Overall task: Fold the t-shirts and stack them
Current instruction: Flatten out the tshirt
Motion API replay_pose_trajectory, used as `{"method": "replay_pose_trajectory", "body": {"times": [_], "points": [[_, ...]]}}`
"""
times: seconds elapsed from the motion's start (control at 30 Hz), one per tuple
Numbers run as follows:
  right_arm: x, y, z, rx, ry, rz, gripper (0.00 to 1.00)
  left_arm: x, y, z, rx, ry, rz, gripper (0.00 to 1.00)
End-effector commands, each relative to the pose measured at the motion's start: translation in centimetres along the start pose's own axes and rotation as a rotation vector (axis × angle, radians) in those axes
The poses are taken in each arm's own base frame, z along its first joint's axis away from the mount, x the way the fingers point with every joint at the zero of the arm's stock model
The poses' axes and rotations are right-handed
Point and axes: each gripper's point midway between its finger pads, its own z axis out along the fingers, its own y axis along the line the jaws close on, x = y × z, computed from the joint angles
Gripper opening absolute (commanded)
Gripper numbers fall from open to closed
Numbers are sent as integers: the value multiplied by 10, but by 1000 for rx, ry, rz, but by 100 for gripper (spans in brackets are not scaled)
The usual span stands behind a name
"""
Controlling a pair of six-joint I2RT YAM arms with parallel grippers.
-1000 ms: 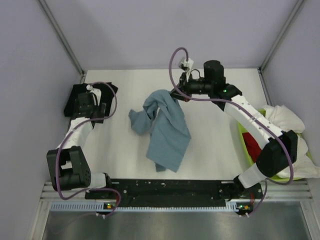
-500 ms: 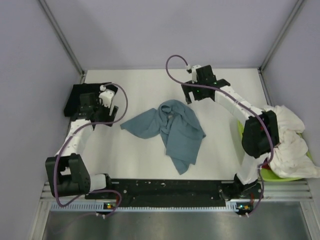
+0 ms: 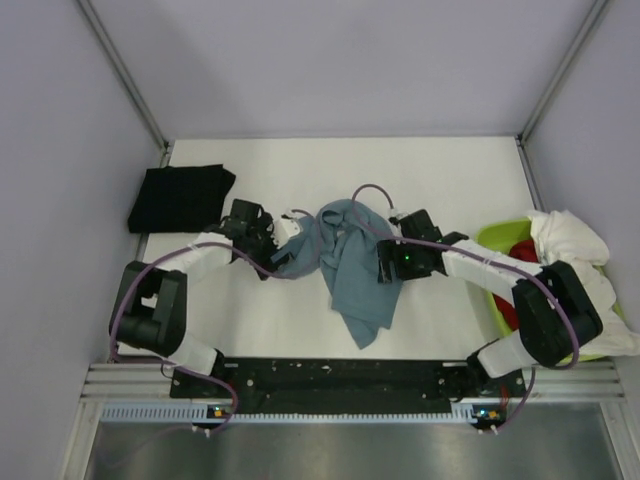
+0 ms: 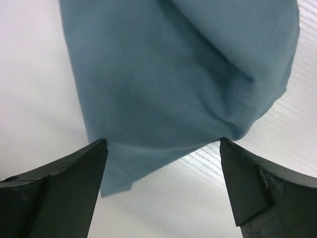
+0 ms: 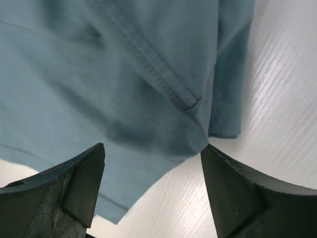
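Both arms have swung inward to the slate-blue t-shirt (image 3: pixel 355 272), which lies crumpled in the middle of the white surface (image 3: pixel 450 180). The left pincer (image 4: pixel 163 148) and right pincer (image 5: pixel 153 153) are each spread wide at the shirt's edges, gripping nothing. A black t-shirt (image 3: pixel 180 197) lies at the far left. Lavender walls (image 3: pixel 340 60) enclose the space.

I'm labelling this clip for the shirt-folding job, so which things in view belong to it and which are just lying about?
Belong to the job:
slate-blue t-shirt, crumpled mid-table between the left pincer and right pincer, both open
black t-shirt, far left corner
white t-shirt and red t-shirt

Just lying about:
lime-green bin, holding the white and red ones
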Motion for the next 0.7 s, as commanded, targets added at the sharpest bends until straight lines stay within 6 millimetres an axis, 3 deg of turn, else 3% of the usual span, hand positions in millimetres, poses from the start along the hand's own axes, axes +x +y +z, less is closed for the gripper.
{"method": "replay_pose_trajectory", "body": {"times": [0.0,0.07,0.13,0.17,0.2,0.23,0.27,0.3,0.37,0.43,0.53,0.67], "points": [[-13,10,23,-47,-61,106,69,-22,0,13,26,-76,123,99],[-11,9,29,-44,-48,102,54,-18,5,20,3,-31,124,99],[-16,4,29,-21,-63,98,23,-18,5,23,-2,-18,134,96],[-21,3,25,-10,-81,95,7,-18,5,24,-3,-15,140,88],[-27,-1,21,6,-106,92,0,-18,3,25,0,-10,145,65],[-36,-5,14,27,-133,84,0,-17,2,25,2,-6,145,44],[-46,-7,7,50,-156,69,0,-17,3,25,0,1,136,8],[-55,-9,-3,68,-180,48,0,-18,9,25,-29,11,112,0],[-84,-12,-28,120,-248,-1,0,-23,24,18,-84,38,73,0],[-117,-8,-60,149,-330,-52,0,-39,51,-1,-197,44,24,0],[-175,1,-127,190,-517,-109,0,-71,103,-66,-438,16,-26,0],[-228,13,-217,222,-753,-162,0,-117,151,-195,-741,-140,-59,0]]}}
